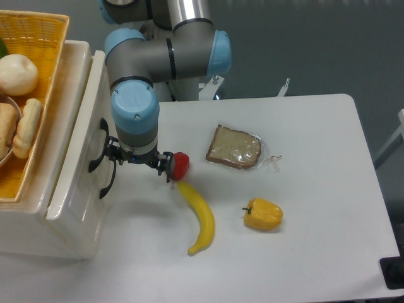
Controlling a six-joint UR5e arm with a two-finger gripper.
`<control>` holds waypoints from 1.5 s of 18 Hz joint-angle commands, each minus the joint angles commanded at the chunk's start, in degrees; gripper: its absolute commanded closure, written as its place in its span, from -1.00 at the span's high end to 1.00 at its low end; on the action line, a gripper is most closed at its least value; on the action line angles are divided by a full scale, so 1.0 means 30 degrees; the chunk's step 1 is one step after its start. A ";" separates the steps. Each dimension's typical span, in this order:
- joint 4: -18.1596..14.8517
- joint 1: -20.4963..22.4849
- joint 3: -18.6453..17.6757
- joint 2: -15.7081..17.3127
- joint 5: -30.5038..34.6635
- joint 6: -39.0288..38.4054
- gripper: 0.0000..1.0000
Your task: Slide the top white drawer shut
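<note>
Gripper point(112, 158) held against top white drawer point(79, 158) front beside black handle point(101, 154), placed for pushing left; fingers visible, wide open.

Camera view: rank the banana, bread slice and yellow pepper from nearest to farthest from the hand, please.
Measured from the hand by the drawer front:
1. Banana, just right of it and nearer the camera.
2. Bread slice, further right, mid-table.
3. Yellow pepper, farthest, right and toward the table's front.
</note>
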 joint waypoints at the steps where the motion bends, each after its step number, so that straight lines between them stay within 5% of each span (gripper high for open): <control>1: 0.0000 0.0000 0.0000 0.0000 0.0000 0.0000 1.00; 8: 0.0088 0.1520 0.0642 -0.0117 0.0875 0.0583 1.00; 12: 0.0117 0.3743 0.0791 -0.0059 0.2665 0.4588 1.00; 22: -0.0614 0.9866 0.0352 0.2021 0.3106 1.2034 1.00; 27: -0.0732 1.1775 0.0381 0.2546 0.3077 1.6051 1.00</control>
